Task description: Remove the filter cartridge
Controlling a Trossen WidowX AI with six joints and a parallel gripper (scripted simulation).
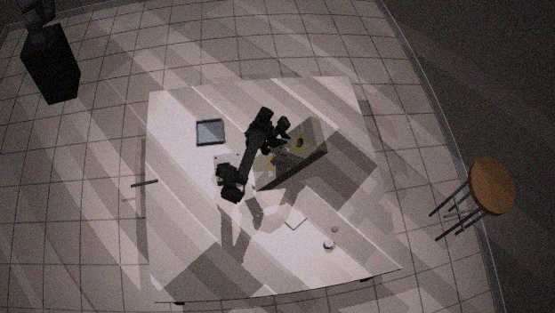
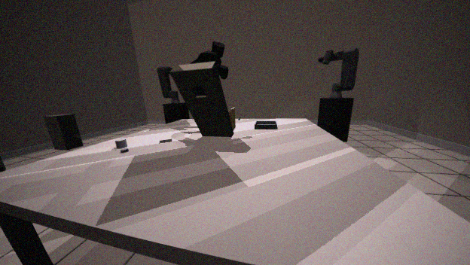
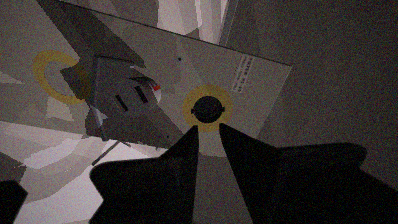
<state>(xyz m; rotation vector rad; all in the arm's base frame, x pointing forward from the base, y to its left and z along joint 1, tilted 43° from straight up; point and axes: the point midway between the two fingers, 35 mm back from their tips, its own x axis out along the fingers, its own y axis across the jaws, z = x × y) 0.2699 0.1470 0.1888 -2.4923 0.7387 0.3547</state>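
The sloped service panel (image 1: pixel 314 126) (image 2: pixel 205 102) (image 3: pixel 260 85) stands mid-table. Its yellow-ringed socket (image 1: pixel 300 142) (image 3: pixel 207 109) is a dark empty hole. The grey round cartridge (image 3: pixel 125 102), with two dark slots on its face, is out of the socket, left of it and slightly higher in the wrist view and apart from the fingers; I cannot tell what it rests on. My gripper (image 3: pixel 208 128) (image 1: pixel 281 140) is just below the socket, its fingers slightly parted with only panel showing between them. The dark-rimmed tray (image 1: pixel 197 133) (image 2: pixel 266 124) lies left of the arm.
A second yellow ring (image 3: pixel 50 75) (image 1: pixel 269 164) marks the panel lower down. Two small cylinders (image 1: pixel 328 244) (image 1: pixel 334 228) and a flat white tile (image 1: pixel 295 219) lie near the table's front. A stool (image 1: pixel 491 186) and a black pedestal (image 1: pixel 49 62) stand on the floor.
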